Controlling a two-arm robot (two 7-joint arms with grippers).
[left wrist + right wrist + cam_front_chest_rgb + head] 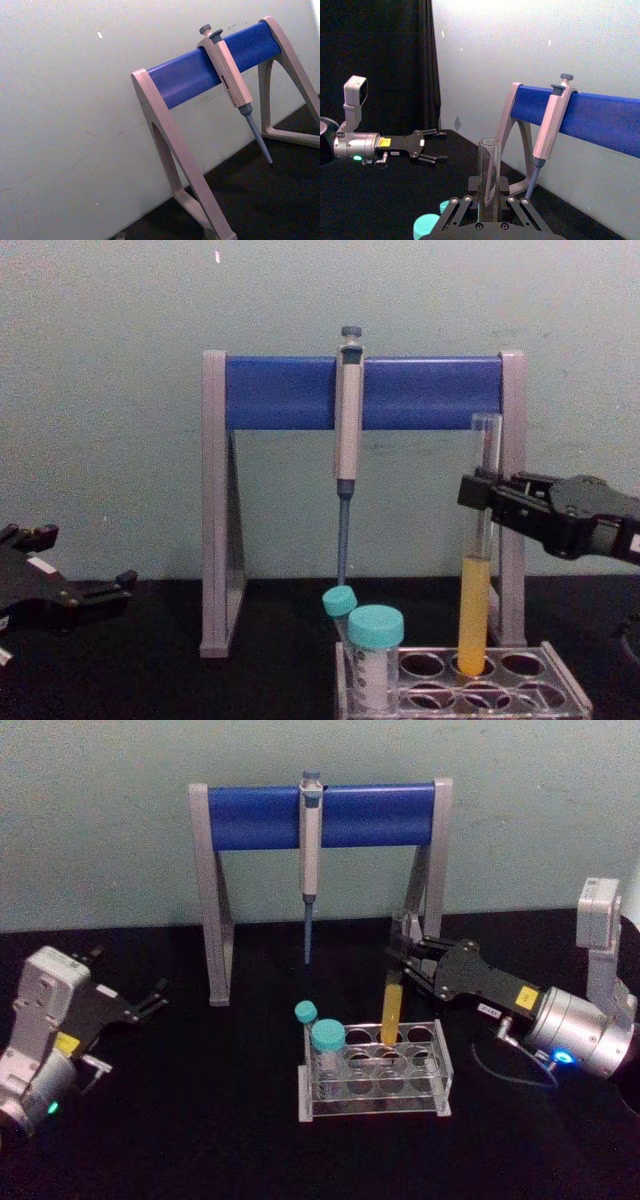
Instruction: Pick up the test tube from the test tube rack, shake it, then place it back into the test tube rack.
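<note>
My right gripper (398, 965) clamps the slim glass yellow-filled test tube (392, 1010) just above the clear plastic rack (441, 1082); my left gripper (150, 1003) rests open-fingered, left of it.

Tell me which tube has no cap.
The tall test tube with yellow liquid, gripped by the right gripper; both shorter tubes wear teal caps.

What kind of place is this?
Probably a science lab bench: a pipette hangs on a stand, and the right gripper holds a test tube of yellow liquid over the test tube rack. The left gripper sits open, far left.
</note>
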